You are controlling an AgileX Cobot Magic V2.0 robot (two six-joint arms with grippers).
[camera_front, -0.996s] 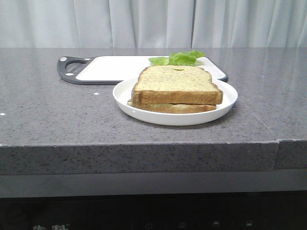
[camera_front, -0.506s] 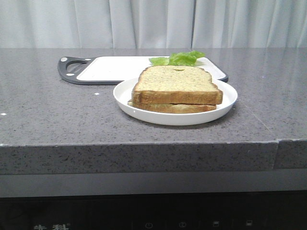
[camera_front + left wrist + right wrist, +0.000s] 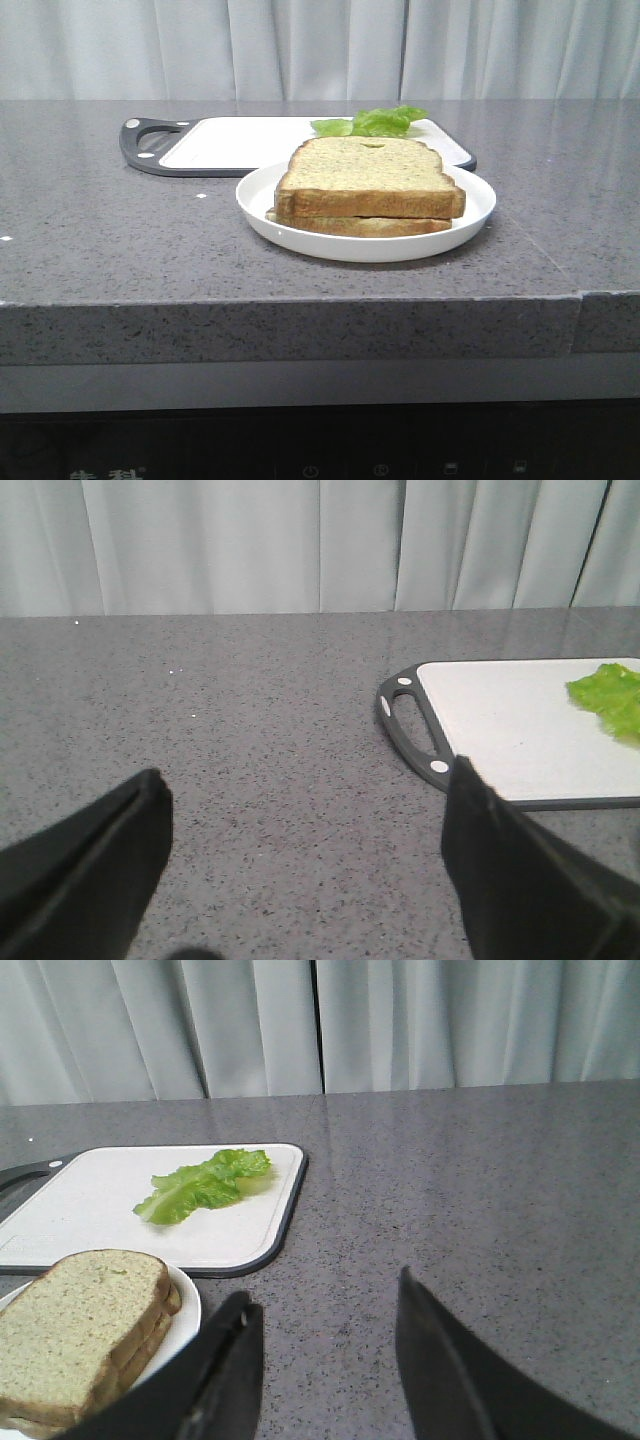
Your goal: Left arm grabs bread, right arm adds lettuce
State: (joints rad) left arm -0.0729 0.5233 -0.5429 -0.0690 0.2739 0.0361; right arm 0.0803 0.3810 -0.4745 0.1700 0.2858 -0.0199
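Note:
The thick bread slice (image 3: 367, 178) lies on top of a thinner slice (image 3: 360, 226) on a white plate (image 3: 480, 205) in the front view; the stack also shows in the right wrist view (image 3: 75, 1315). The green lettuce leaf (image 3: 372, 121) lies on the white cutting board (image 3: 240, 143) behind the plate and also shows in the right wrist view (image 3: 205, 1184) and the left wrist view (image 3: 612, 695). My left gripper (image 3: 305, 815) is open and empty over bare counter, beside the board's handle. My right gripper (image 3: 325, 1335) is open and empty beside the plate. Neither arm shows in the front view.
The cutting board has a dark rim and a handle (image 3: 412, 720) at its left end. The grey speckled counter (image 3: 100, 240) has a front edge close to the plate. White curtains (image 3: 320, 45) hang behind the counter.

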